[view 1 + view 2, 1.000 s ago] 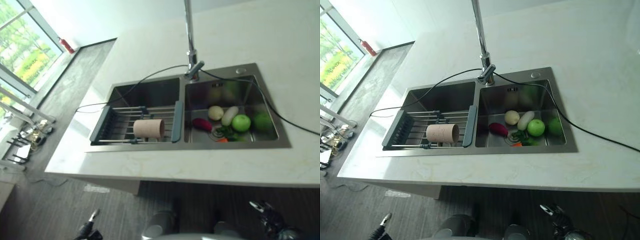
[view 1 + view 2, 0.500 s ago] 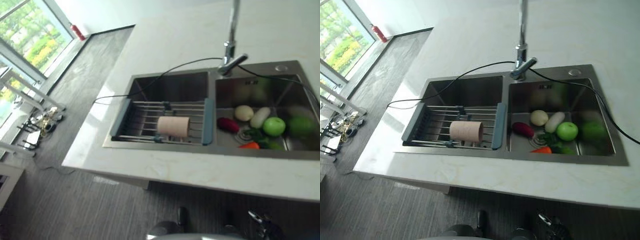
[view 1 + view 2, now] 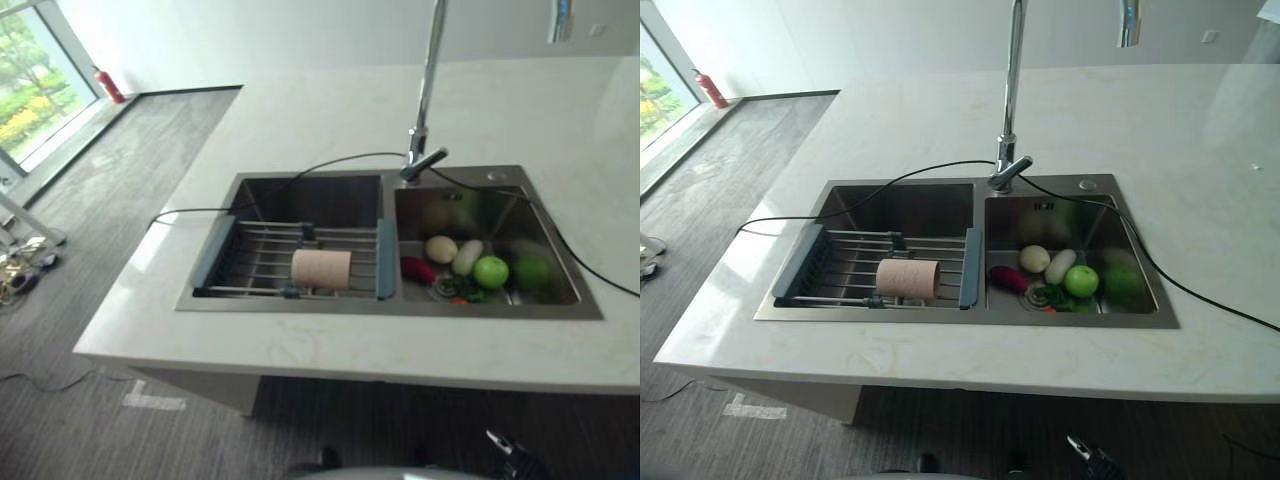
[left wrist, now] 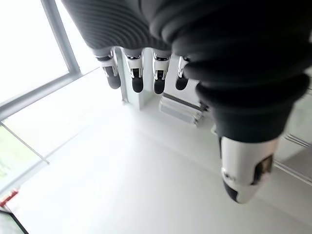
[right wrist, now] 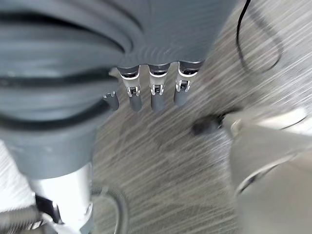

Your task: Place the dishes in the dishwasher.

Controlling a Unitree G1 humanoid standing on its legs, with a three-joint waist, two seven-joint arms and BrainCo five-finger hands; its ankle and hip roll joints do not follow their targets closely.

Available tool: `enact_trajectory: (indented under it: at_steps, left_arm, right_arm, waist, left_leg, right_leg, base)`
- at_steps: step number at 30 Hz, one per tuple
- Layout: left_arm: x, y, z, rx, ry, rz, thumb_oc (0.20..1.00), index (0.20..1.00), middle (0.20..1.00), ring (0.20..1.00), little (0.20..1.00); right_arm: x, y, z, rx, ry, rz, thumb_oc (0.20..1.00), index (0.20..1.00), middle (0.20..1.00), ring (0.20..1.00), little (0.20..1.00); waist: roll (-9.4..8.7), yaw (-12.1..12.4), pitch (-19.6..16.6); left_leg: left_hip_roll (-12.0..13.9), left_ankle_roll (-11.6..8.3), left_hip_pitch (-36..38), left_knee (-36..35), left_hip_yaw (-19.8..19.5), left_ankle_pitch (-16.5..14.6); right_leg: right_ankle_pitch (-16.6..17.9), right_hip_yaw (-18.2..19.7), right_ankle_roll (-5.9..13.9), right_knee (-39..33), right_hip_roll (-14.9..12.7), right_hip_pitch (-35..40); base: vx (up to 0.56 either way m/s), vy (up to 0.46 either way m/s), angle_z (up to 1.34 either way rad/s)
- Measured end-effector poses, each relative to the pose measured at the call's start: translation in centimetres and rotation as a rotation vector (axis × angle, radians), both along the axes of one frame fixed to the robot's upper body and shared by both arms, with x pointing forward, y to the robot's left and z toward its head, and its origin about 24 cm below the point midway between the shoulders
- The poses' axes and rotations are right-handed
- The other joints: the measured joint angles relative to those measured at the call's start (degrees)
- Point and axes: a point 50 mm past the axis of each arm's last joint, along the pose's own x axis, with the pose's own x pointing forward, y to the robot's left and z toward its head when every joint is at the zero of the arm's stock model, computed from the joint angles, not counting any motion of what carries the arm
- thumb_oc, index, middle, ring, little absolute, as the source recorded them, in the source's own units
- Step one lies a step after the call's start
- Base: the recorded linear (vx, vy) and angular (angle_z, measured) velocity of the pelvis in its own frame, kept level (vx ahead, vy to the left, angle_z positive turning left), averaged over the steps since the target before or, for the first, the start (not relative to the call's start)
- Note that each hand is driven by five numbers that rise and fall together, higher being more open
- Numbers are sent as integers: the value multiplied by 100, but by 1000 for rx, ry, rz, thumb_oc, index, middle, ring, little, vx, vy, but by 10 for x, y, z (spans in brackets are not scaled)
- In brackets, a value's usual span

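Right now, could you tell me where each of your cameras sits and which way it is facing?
Left eye view: on the head, looking down at the double sink in the white counter.
Right eye view: beside it, facing the same way; both share the beige cup on the rack and the green apple.
Left wrist view: along the left hand, fingers straight, towards a window.
Right wrist view: along the right hand, fingers straight, towards the floor.

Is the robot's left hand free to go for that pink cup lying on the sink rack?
Probably yes: the left hand is empty, fingers relaxed, and nothing covers the pink cup on the rack.
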Motion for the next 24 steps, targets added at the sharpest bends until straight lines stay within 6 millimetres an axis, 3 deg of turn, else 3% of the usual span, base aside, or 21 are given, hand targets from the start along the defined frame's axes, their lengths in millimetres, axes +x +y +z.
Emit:
enact_trajectory:
  at_steps: [1,3,6,9,11,14,19,20,24]
  left_arm:
    - [9,-16,3,36,31,-91,1000,1000,1000,1000,1000]
    - [29,-67,8,163,116,-336,1000,1000,1000,1000,1000]
    - [41,-136,-2,391,269,-615,1000,1000,1000,1000,1000]
    - [45,-163,-17,548,377,-687,1000,1000,1000,1000,1000]
    - [52,-171,-27,597,445,-692,1000,1000,1000,1000,1000]
    - [63,-171,-44,532,523,-661,1000,1000,1000,1000,1000]
    - [74,-148,-74,414,666,-563,1000,1000,1000,1000,1000]
    - [74,-139,-89,412,726,-523,1000,1000,1000,1000,1000]
    - [75,-130,-109,411,809,-484,1000,1000,1000,1000,1000]
  right_arm:
    - [-7,1,-1,8,16,0,1000,1000,1000,1000,1000]
    - [-13,5,-3,27,34,10,1000,1000,1000,1000,1000]
    - [-2,13,-4,61,-1,42,1000,1000,1000,1000,1000]
    - [6,13,-3,70,-28,63,1000,1000,1000,1000,1000]
    - [7,12,-2,76,-35,69,1000,1000,1000,1000,1000]
    - [-1,10,-2,73,-17,63,1000,1000,1000,1000,1000]
    - [-4,7,-2,68,-21,39,1000,1000,1000,1000,1000]
    - [-6,5,-1,62,-20,29,1000,1000,1000,1000,1000]
    - [-7,3,0,58,-17,30,1000,1000,1000,1000,1000]
  waist:
    - [-10,-24,0]
    - [-22,-8,1]
    - [-5,-150,3]
    - [22,-379,-3]
    - [40,-493,1]
    - [91,-502,2]
    - [134,-555,27]
    - [162,-553,78]
    - [185,-526,168]
  left_leg:
    - [0,0,16,0,20,0]
    - [-1,0,63,-1,66,-2]
    - [9,-3,74,-34,178,-31]
    - [27,-21,83,-35,331,-48]
    - [43,-8,87,-35,348,-39]
    - [72,-7,97,-35,456,-38]
    - [73,-7,72,-35,502,-38]
    - [74,-7,70,-35,537,-38]
    - [74,-5,5,-36,606,-37]
  right_leg:
    - [3,22,1,-1,4,3]
    - [5,64,4,-1,2,7]
    - [15,190,58,-1,2,-19]
    - [58,346,53,-24,18,-85]
    - [65,361,43,-33,24,-90]
    - [82,476,20,-35,66,-144]
    - [115,515,-16,-34,98,-192]
    - [120,543,-8,-35,95,-209]
    - [146,622,22,-35,87,-311]
  base:
    - [54,-1,-5]
    - [56,5,-13]
    - [60,4,-24]
    - [63,-6,-24]
    - [40,4,-9]
    - [47,26,-17]
    - [9,36,-6]
    - [-10,21,-10]
    - [-17,15,-10]
